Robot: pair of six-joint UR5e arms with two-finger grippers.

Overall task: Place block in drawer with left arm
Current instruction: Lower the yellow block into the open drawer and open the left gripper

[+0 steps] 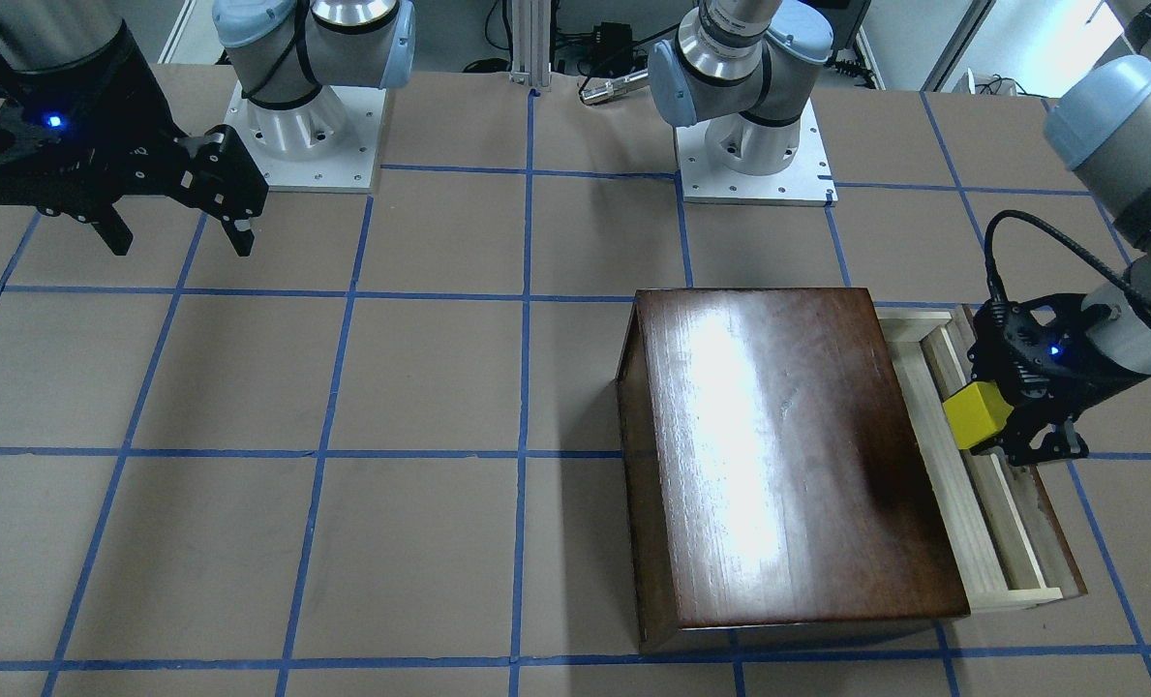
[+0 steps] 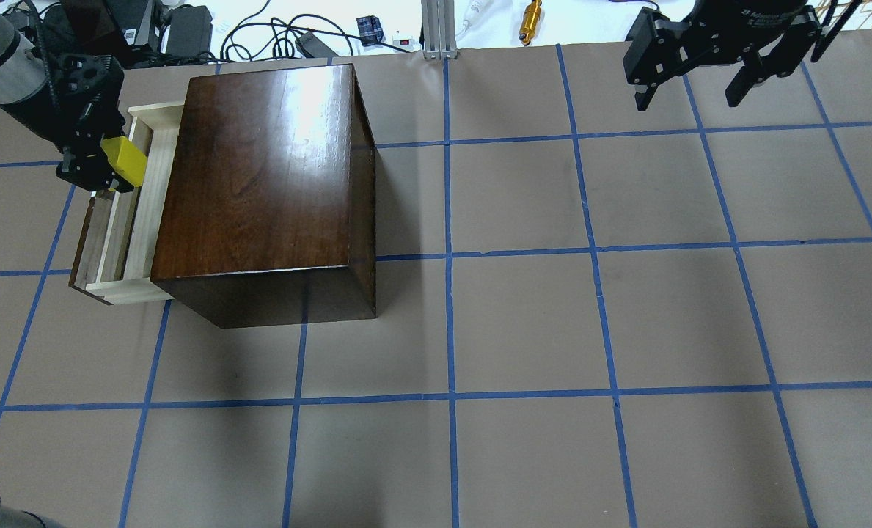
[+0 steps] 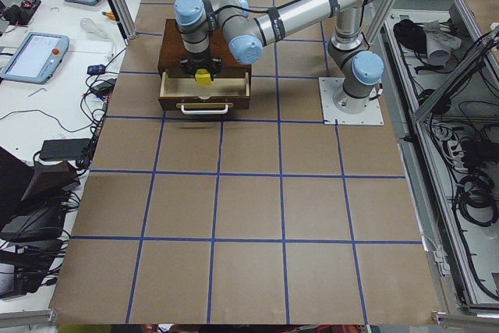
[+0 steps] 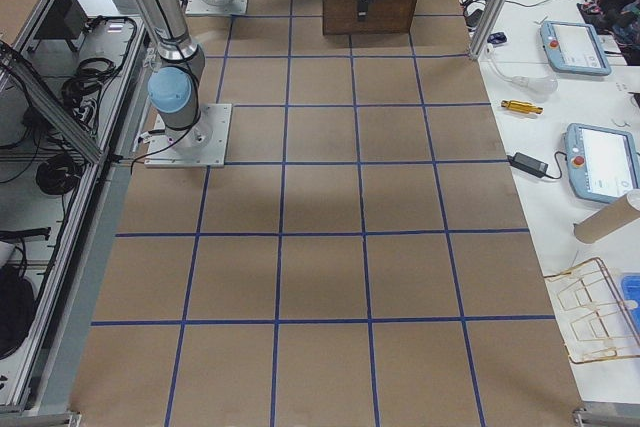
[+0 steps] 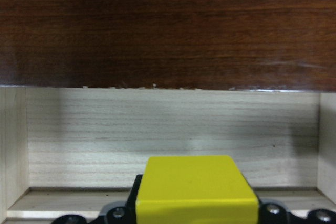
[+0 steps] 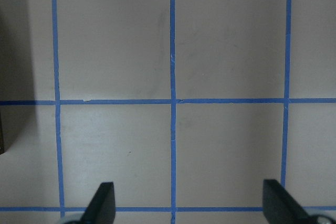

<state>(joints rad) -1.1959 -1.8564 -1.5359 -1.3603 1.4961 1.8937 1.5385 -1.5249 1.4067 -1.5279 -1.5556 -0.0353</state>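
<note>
The yellow block (image 1: 977,414) is held between the fingers of my left gripper (image 1: 999,428), which is shut on it. It hangs just above the open drawer (image 1: 984,528) of the dark-brown wooden box (image 1: 798,455). In the overhead view the block (image 2: 126,161) and left gripper (image 2: 105,163) are over the far end of the drawer (image 2: 116,235). The left wrist view shows the block (image 5: 194,187) above the pale drawer floor (image 5: 173,135). My right gripper (image 2: 692,92) is open and empty, far from the box; its fingers (image 6: 102,205) hang over bare table.
The box (image 2: 259,183) stands on the left half of the overhead view. Both arm bases (image 1: 304,126) are bolted at the robot's edge of the table. Cables and small tools (image 2: 531,15) lie beyond the far edge.
</note>
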